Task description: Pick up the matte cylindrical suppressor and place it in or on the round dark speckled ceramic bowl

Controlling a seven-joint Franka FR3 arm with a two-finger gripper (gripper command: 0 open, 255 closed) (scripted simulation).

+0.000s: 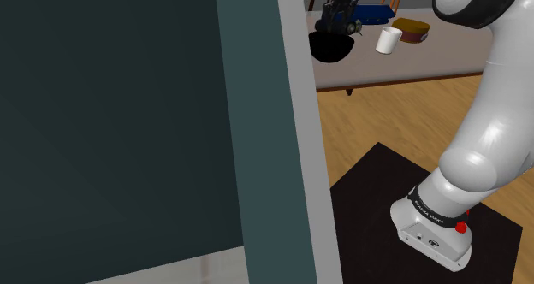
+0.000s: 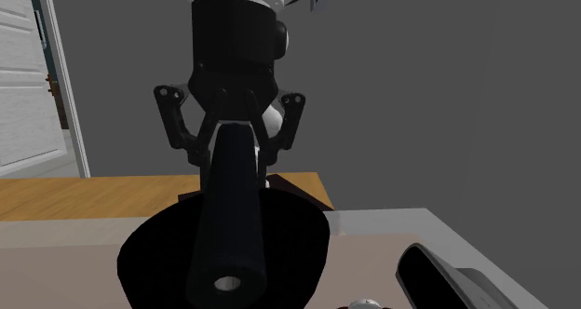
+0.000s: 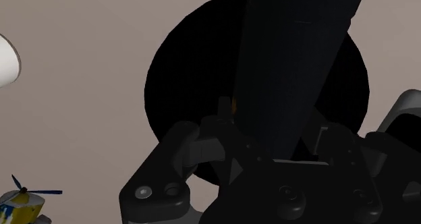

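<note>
The gripper (image 2: 235,154) has its jaws pinching the suppressor (image 2: 228,228), a dark matte cylinder, near one end; in the centre of the second exterior view the tube slants from the jaws down toward the lower middle of the frame, its bored end facing the camera; it hangs over the black bowl (image 2: 293,251) on the pale tabletop (image 2: 391,228); whether the free end touches the bowl is hard to say, dark against dark; in the shoulder view's upper middle a white mug (image 1: 388,40) stands near the bowl (image 1: 329,47).
</note>
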